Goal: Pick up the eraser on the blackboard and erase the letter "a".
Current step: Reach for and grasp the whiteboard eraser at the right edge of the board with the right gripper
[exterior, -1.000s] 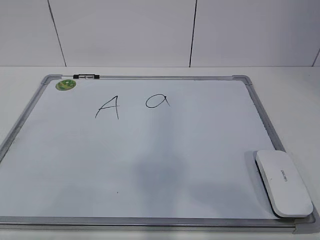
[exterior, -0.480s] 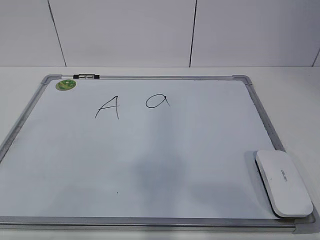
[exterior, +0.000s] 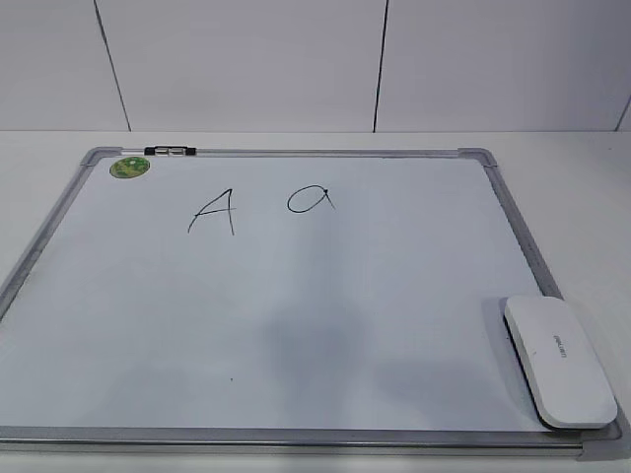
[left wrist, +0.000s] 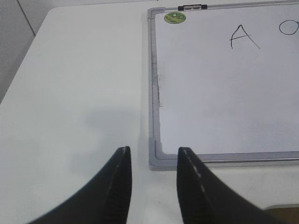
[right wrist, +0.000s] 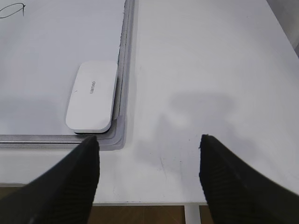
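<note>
The white eraser (exterior: 559, 360) lies on the whiteboard's (exterior: 345, 325) near right corner, also in the right wrist view (right wrist: 91, 96). The letter "a" (exterior: 310, 200) is written at the board's upper middle, partly showing in the right wrist view (right wrist: 11, 10) and the left wrist view (left wrist: 289, 27). My right gripper (right wrist: 148, 144) is open and empty, above the table to the right of the eraser. My left gripper (left wrist: 153, 155) is open and empty, near the board's near left corner (left wrist: 157, 156). Neither gripper shows in the exterior view.
A capital "A" (exterior: 214, 212) is written left of the "a". A green sticker (exterior: 129, 168) and a small clip (exterior: 170, 151) sit at the board's far left corner. The white table (right wrist: 210, 70) extends right of the board; its front edge (right wrist: 154, 204) is close.
</note>
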